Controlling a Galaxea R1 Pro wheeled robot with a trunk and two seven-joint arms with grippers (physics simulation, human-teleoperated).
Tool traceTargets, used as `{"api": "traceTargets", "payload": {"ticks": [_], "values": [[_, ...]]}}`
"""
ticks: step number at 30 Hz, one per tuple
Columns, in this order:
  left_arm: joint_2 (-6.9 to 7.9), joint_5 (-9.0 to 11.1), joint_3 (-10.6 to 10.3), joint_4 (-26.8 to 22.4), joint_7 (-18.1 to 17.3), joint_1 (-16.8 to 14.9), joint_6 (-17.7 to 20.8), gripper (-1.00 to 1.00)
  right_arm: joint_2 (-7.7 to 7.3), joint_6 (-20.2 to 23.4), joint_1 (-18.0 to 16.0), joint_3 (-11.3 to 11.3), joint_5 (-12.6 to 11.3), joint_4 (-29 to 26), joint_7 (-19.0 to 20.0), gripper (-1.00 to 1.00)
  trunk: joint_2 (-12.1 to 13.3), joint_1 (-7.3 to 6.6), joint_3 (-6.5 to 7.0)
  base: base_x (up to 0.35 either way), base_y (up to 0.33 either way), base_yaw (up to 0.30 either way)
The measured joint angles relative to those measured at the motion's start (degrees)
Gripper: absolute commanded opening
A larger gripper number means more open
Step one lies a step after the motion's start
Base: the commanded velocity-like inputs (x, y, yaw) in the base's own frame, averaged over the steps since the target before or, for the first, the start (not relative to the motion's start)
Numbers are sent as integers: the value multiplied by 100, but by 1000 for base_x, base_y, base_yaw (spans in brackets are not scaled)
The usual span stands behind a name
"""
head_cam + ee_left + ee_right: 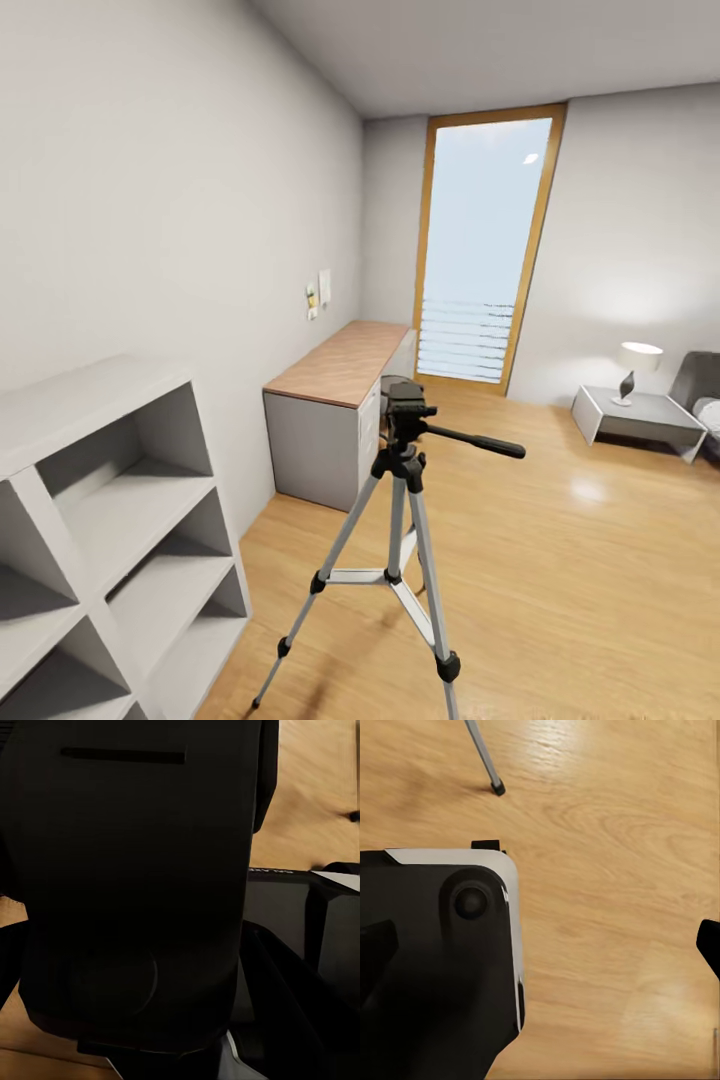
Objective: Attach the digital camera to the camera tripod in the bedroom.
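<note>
From the head camera, the tall camera tripod (398,540), with silver-grey metal legs, black joints and a black head with a long pan handle, stands on the light wood floor (560,560) just in front of the grey desk with a wood top (340,385). A grey cube shelf (110,520) lies at the left. The tripod head looks bare, and the digital camera's whereabouts cannot be told.

In the left wrist view, a large dark body fills the foreground; whether that gripper is clenched or released cannot be told.

In the right wrist view, one thin silver leg with a black foot (497,788) rests on the floor near the robot's black-and-white base (450,952). That gripper's state is also unclear. The base sits near the leg, so driving closer could clip it and topple the tripod.
</note>
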Motion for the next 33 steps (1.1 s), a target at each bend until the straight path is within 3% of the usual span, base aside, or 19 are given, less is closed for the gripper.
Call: {"api": "traceTargets", "payload": {"ticks": [33], "values": [[5, 8, 0, 0, 4, 0, 0, -100, 8, 0, 0, 0, 5, 2, 0, 100, 0, 0, 0, 0, 0, -241]]}}
